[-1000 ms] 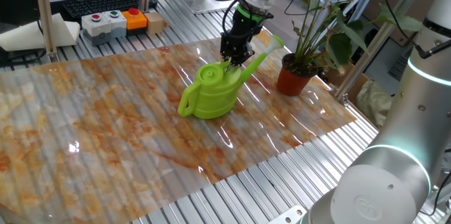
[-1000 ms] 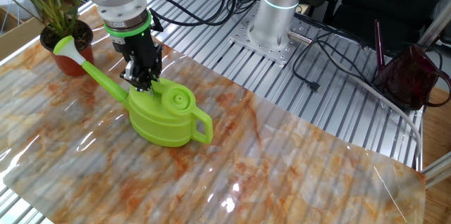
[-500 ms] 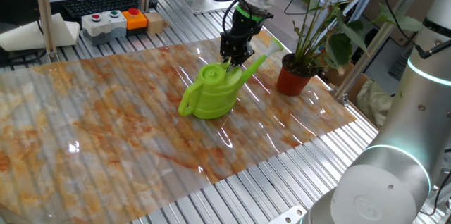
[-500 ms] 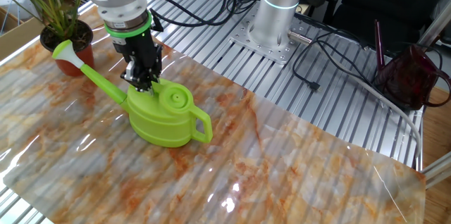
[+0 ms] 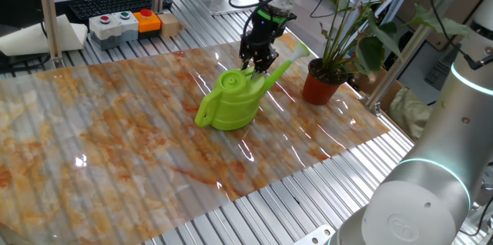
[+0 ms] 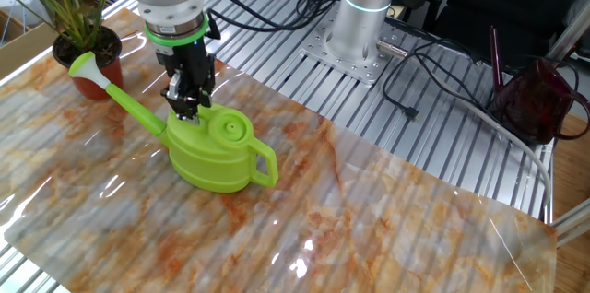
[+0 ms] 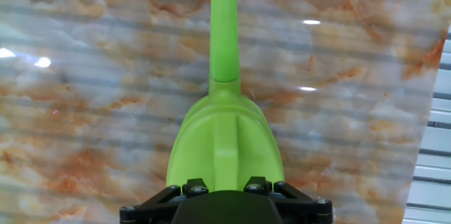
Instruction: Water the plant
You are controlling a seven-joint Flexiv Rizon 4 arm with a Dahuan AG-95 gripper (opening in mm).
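Observation:
The lime-green watering can [image 5: 229,102] stands upright on the marble-patterned mat, its spout pointing at the plant [image 5: 320,83]. The plant has thin stems and dark leaves in a terracotta pot [image 6: 92,67], just past the spout's tip. My gripper [image 6: 189,113] hangs straight down over the can [image 6: 217,150], fingertips at its top beside the spout's base. From above, the gripper [image 5: 255,66] covers that spot, so the gap between the fingers is hidden. The hand view shows only the can's body [image 7: 225,139] and spout [image 7: 224,27] below the hand, with no fingertips in sight.
A button box [image 5: 123,23], a keyboard [image 5: 108,2] and a white paper cone [image 5: 31,37] lie at the back left. The arm's base [image 6: 364,26] with cables stands behind the mat. A dark red watering can sits at the right. Another silver arm [image 5: 431,191] fills the near right corner.
The can's spout dipped slightly toward the pot and then stayed put. My hand has barely moved above the can.

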